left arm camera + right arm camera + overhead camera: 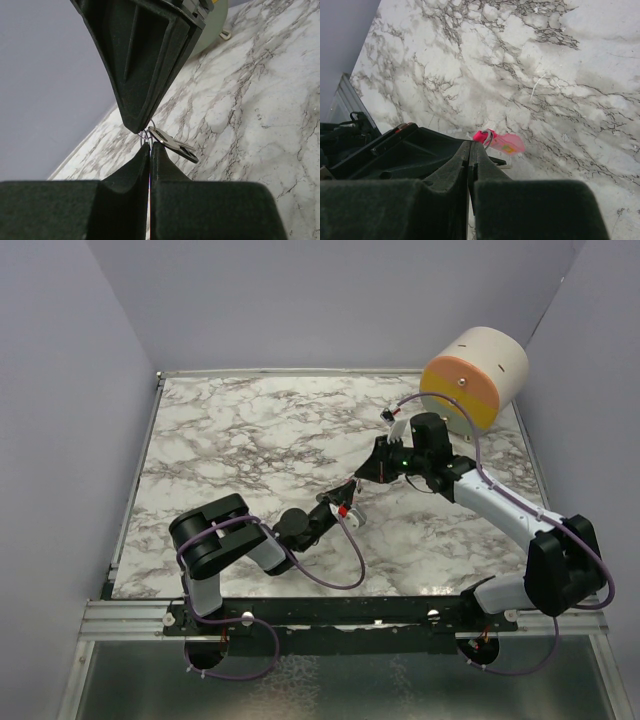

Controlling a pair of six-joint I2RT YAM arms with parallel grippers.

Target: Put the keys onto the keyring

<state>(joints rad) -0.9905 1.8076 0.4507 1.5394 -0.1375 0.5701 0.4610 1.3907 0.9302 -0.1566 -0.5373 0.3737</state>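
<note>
My two grippers meet tip to tip above the middle of the marble table [250, 440]. My left gripper [150, 145] is shut, and a thin pink-red line of the keyring strip shows between its jaws. The keyring's small metal ring [146, 135] sits at its tips. The key [172, 144], silvery shaft and dark head, slants down to the right from the ring. My right gripper [469, 144] is shut with the ring [488, 139] at its tips, and the pink strip [506, 143] sticks out beyond them. From above, the left gripper [343, 508] and right gripper [358, 480] nearly touch.
A cream cylinder with an orange face [475, 375] lies at the back right corner and also shows in the left wrist view [212, 35]. A small white and dark item [390, 417] lies beside it. Grey walls close in the table on three sides.
</note>
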